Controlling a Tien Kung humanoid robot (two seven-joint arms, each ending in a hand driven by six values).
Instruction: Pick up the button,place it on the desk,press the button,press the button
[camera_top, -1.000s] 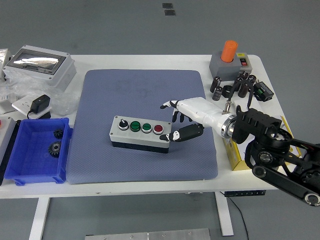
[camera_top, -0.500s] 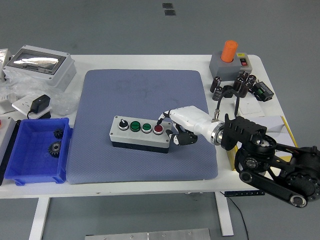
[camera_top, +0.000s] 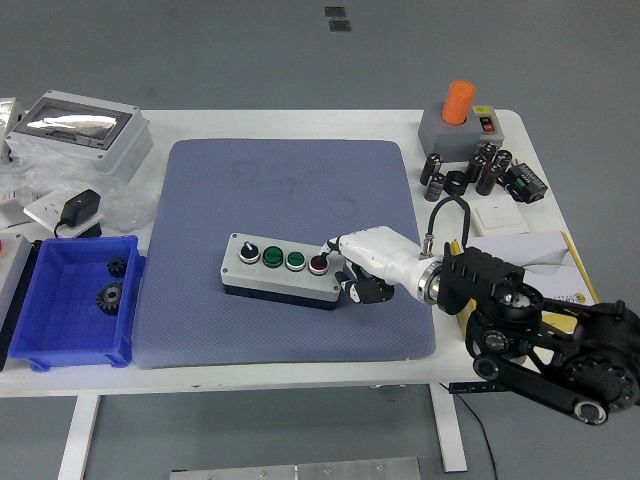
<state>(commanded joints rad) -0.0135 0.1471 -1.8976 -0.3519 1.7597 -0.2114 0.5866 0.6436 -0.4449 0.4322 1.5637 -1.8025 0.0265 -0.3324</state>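
- Reaching in from the right, the right robot hand (camera_top: 345, 268) sits at the right end of the button box (camera_top: 281, 270), which lies flat on the blue mat (camera_top: 290, 190) on the bench (camera_top: 300, 375).
- Its long axis runs left to right across the mat, sloping slightly down toward the right, with four controls in a row on top: a black knob at the left end, two green buttons, then the red button (camera_top: 318, 264) at the right end.
- The red button is the control nearest the hand; the box extends leftward from the hand, away from it.
- One finger (camera_top: 331, 246) is stretched out, its tip at the red button's edge and seemingly touching it; whether the button is pushed down cannot be told.
- The other fingers are curled under, beside the box's right end wall; the hand holds nothing.
- Judging from this, the box is already placed and a press on the red button is in hand; a press on another control would mean moving leftward along the row.
- No left arm shows in the view.
- Left of the box, off the mat, stands a blue bin (camera_top: 70, 300).
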